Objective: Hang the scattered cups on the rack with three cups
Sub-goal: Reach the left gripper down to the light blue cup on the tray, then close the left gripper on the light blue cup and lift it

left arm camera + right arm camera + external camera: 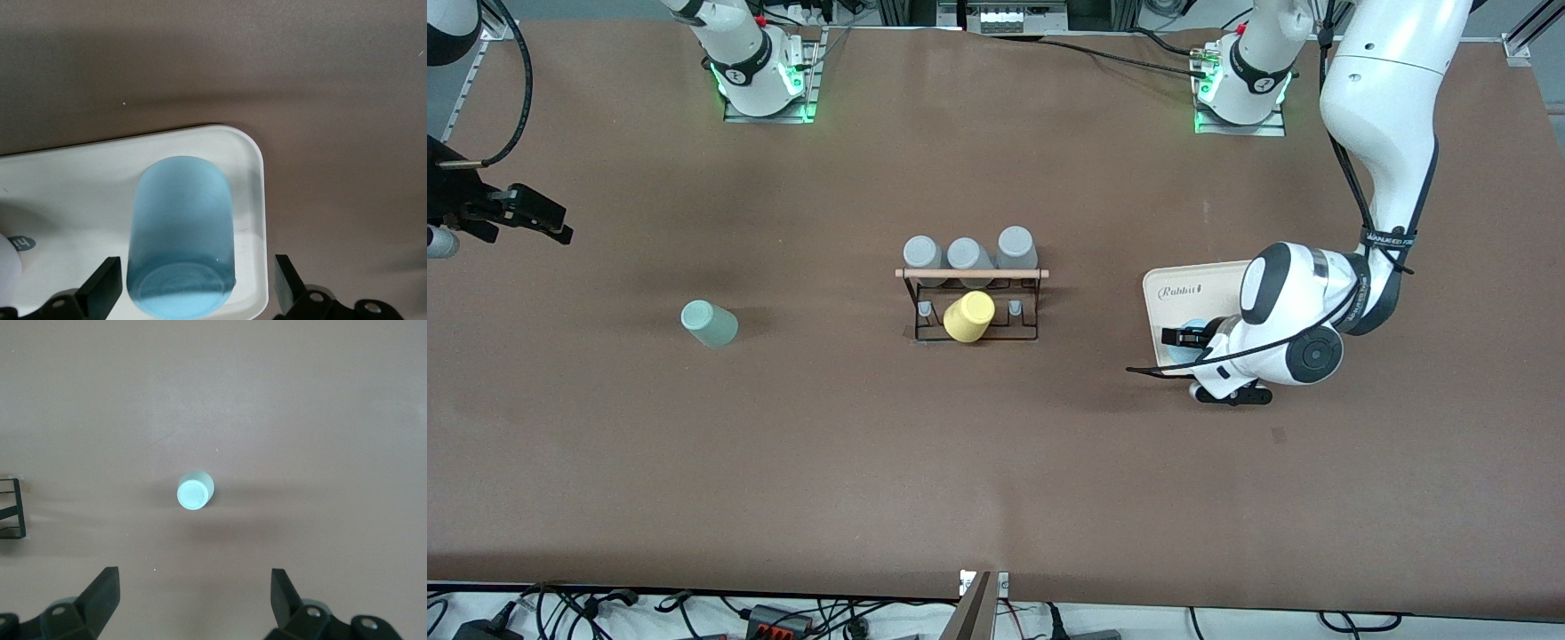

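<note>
Item one: mint-green cup (710, 323), a small plain handleless tumbler of pale matte finish, stood bottom-up on the bare brown table (996, 462) toward the right arm's end, well apart from the rack. In the right wrist view it showed as a small round pale disc with a short tapering wall.

Item two: light blue cup (181, 235), same plain handleless form, smooth and slightly glossy, its flat base with a faint ring facing the left wrist camera. It rested on the beige tray (1183, 289) toward the left arm's end, close to a rounded corner of the tray.

Item three: rack (971, 302), black wire frame with a light wooden rod across the top and short grey-tipped pegs, at mid-table. Three grey cups (967, 252) sat along its farther side; a yellow cup (968, 316) sat on its nearer pegs.

Left gripper (193, 283): low over the tray, fingers spread wide to either side of the blue cup, not touching it.

Right gripper (193, 597): high over the table near the mint-green cup, fingers spread wide, holding nothing.
</note>
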Robot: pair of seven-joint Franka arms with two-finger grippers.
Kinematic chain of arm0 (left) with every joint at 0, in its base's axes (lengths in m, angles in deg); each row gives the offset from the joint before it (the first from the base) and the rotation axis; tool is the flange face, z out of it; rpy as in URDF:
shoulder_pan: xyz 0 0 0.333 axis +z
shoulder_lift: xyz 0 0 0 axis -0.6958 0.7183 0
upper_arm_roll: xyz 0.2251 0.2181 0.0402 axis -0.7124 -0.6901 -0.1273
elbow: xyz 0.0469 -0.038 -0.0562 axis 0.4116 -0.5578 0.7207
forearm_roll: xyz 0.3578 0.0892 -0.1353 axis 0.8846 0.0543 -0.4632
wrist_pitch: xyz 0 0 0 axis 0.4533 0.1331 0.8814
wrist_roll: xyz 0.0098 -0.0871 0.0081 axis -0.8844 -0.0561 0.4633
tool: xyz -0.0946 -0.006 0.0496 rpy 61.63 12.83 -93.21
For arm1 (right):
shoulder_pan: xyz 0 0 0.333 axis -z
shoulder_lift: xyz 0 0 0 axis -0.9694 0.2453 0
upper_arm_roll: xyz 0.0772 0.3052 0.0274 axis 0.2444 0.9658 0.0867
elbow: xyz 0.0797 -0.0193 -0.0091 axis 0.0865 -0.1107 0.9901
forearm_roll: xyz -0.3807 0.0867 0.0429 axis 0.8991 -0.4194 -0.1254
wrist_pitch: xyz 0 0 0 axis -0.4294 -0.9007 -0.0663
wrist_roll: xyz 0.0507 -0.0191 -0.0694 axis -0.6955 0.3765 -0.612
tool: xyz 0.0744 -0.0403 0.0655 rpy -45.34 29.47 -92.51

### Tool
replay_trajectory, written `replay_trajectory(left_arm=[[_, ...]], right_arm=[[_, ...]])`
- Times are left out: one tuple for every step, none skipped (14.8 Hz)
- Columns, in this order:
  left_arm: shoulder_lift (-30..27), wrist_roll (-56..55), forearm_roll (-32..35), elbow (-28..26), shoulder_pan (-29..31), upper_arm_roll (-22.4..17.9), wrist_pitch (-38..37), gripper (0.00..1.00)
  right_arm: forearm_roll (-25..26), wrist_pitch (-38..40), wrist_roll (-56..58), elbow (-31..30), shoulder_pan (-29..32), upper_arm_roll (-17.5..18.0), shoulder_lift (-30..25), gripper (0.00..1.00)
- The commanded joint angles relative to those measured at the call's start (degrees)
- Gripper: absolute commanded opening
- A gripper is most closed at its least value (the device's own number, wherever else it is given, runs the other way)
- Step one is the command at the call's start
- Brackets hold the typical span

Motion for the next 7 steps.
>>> replay_trajectory(left_arm=[[-0.7,-0.4,0.8,-1.5,-0.2,-0.4,1.5,0.72],[-0.7,-0.3,2.3,-1.5,-0.2,-0.3,1.5,0.59],[-0.7,-0.3,3.7,-1.5,-0.2,-0.3,1.4,0.46],[-0.9,-0.3,3.8,-1.5,-0.1,-0.2,1.2,0.34],[-1.0,-0.3,3.8,-1.1,-0.1,-0.2,1.1,0.3],[-1.2,-0.2,3.8,-0.8,-0.1,-0.2,1.0,0.27],[-1.4,-0.1,3.8,-0.7,-0.1,-0.2,1.0,0.21]], right_arm=[[0.2,1.0,-0.2,1.3,0.3,0.1,0.5,1.0],[0.2,1.0,-0.2,1.3,0.3,0.1,0.5,1.0],[0.2,1.0,-0.2,1.3,0.3,0.1,0.5,1.0],[0.2,1.0,-0.2,1.3,0.3,0.1,0.5,1.0],[0.2,1.0,-0.2,1.3,0.3,0.1,0.5,1.0],[0.2,1.0,-0.2,1.3,0.3,0.1,0.5,1.0],[0.2,1.0,-0.2,1.3,0.3,0.1,0.5,1.0]])
